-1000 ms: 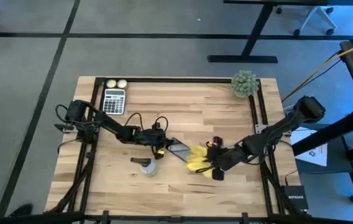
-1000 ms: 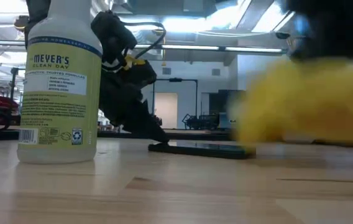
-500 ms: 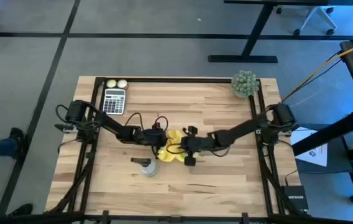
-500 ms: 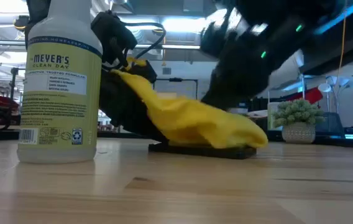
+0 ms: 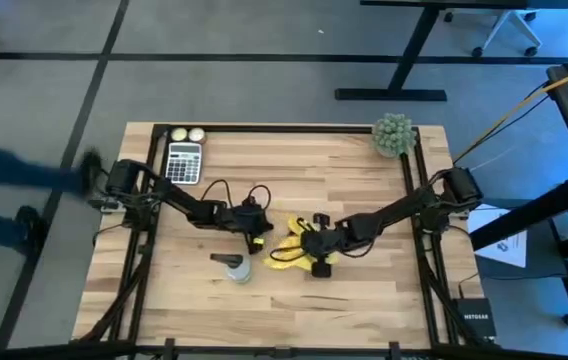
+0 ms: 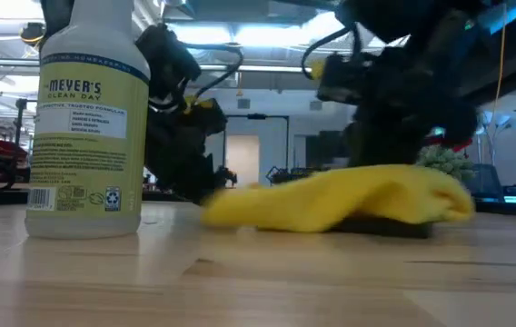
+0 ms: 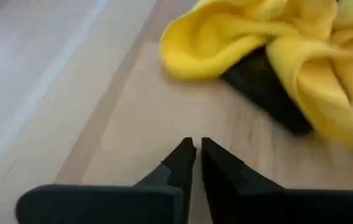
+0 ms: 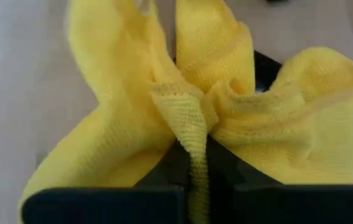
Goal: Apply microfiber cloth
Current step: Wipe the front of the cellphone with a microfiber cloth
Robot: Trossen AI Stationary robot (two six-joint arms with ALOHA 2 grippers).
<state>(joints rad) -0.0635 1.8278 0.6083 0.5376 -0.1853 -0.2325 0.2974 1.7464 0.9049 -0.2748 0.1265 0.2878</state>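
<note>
My right gripper (image 5: 316,247), fingers pinched on the bright yellow wrinkled microfiber cloth (image 5: 295,251), has dragged it back across the flat black smartphone (image 7: 265,89) beneath. Left gripper (image 5: 257,232), just beside, fingers nearly together, empty. I judge wiping underway.

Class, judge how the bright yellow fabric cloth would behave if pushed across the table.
The bright yellow fabric cloth is probably floppy: it bunches into folds where the right tool pinches it. Likely light, it drapes over the black phone and would crumple rather than slide.
</note>
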